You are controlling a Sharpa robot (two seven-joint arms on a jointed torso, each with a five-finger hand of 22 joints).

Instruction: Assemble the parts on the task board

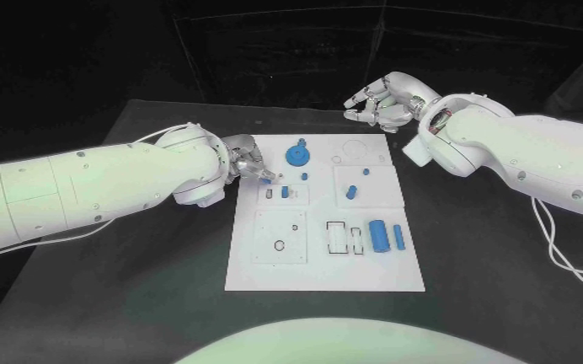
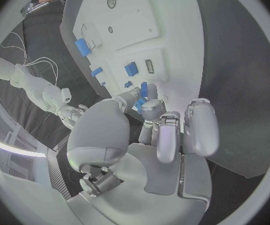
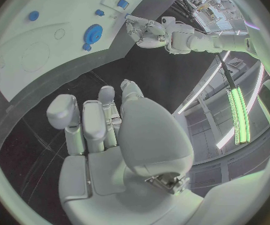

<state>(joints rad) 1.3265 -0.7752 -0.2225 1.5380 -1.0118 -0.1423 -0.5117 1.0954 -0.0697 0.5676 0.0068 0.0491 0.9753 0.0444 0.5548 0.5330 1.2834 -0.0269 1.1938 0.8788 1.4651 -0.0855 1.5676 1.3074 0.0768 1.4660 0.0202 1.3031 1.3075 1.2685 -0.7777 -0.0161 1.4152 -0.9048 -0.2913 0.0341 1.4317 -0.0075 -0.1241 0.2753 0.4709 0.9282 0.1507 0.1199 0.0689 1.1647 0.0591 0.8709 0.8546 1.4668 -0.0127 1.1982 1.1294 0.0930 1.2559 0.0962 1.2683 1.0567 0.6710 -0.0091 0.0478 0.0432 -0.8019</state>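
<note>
The white task board (image 1: pixel 261 254) lies in the middle of the black table. My left hand (image 1: pixel 247 162) is at the board's far-left corner and pinches a small blue part (image 2: pixel 144 89) between thumb and fingertip, just over the board (image 2: pixel 172 30). A round blue part (image 1: pixel 297 156) stands close beside it, and a blue block (image 1: pixel 285 190) sits in a slot just below. My right hand (image 1: pixel 382 99) hovers past the board's far edge, fingers curled in with nothing in them (image 3: pixel 103 130).
Two blue cylinders (image 1: pixel 387 236) lie side by side at the board's right edge, next to a rectangular slot (image 1: pixel 335 238). Other small blue parts (image 1: pixel 350 190) sit mid-board. Bare black table (image 1: pixel 146 288) surrounds the board on all sides.
</note>
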